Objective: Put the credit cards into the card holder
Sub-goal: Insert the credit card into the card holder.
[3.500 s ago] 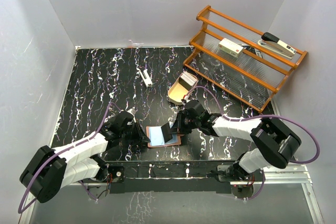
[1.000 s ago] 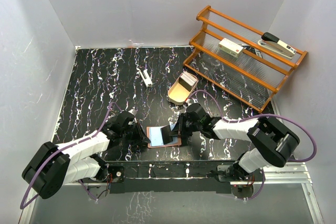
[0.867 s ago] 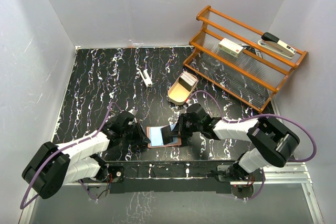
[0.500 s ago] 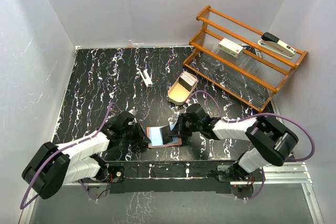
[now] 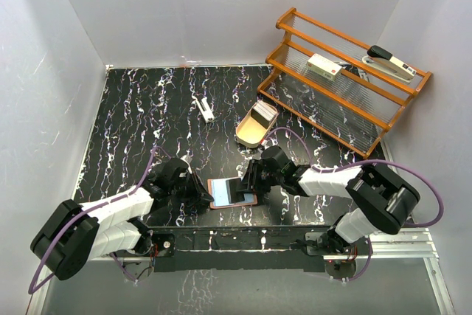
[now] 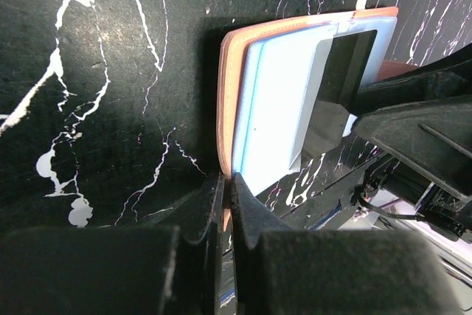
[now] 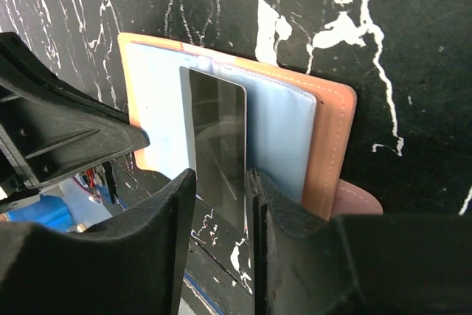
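The card holder (image 5: 223, 194) lies open near the table's front edge, salmon-brown outside and pale blue inside. My left gripper (image 5: 200, 195) is shut on its left edge, as the left wrist view (image 6: 227, 182) shows. My right gripper (image 5: 248, 180) has let go of one dark credit card (image 7: 217, 145), still between its fingers. The card lies flat against the holder's blue inside (image 7: 158, 108). It also shows in the left wrist view (image 6: 346, 64). More credit cards (image 5: 262, 113) lie in the tan tray (image 5: 247, 134).
A small white object (image 5: 204, 108) lies on the black marbled table. A wooden rack (image 5: 346, 101) stands at the back right with a white box with a red mark (image 5: 323, 66) and a stapler (image 5: 391, 63) on it. White walls enclose the table.
The card has gone from tilted up to lying flat on the open holder. The holder has shifted slightly to the right. Both arms have barely moved.
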Controlling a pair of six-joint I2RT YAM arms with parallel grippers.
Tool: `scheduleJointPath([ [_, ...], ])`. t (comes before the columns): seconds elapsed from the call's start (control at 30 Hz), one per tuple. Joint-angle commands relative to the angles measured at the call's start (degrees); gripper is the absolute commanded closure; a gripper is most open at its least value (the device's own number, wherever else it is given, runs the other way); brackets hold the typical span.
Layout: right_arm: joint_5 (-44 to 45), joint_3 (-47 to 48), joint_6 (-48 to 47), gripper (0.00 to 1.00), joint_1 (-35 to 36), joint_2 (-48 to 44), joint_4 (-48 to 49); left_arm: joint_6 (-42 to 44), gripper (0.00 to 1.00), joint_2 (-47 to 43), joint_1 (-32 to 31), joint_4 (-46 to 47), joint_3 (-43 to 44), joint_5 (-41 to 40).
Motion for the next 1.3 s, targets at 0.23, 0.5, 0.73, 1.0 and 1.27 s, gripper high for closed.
scheduleJointPath([
  [0.23,4.23,3.42,-2.98,0.61,0.28,-4.25,-6.66,-0.36,1.0,-0.05,-0.54,1.01,-0.3,1.24],
  [0.5,2.73,3.8,-1.65,0.64,1.44,-1.53,-3.83,-0.4,1.0,0.5,-0.71,1.64,-0.25,1.51],
  [0.73,1.69,4.33,-0.51,0.63,3.11,0.62,-0.57,-0.35,1.0,0.3,-0.76,1.51,-0.37,1.56],
  [1.0,0.81,5.11,-0.86,0.63,4.84,2.55,4.68,0.18,1.0,-0.33,-0.8,1.68,-0.41,1.86],
  [1.27,0.32,7.31,-3.32,0.63,4.95,5.24,4.29,1.07,1.0,-0.85,-0.89,1.05,0.13,1.87],
])
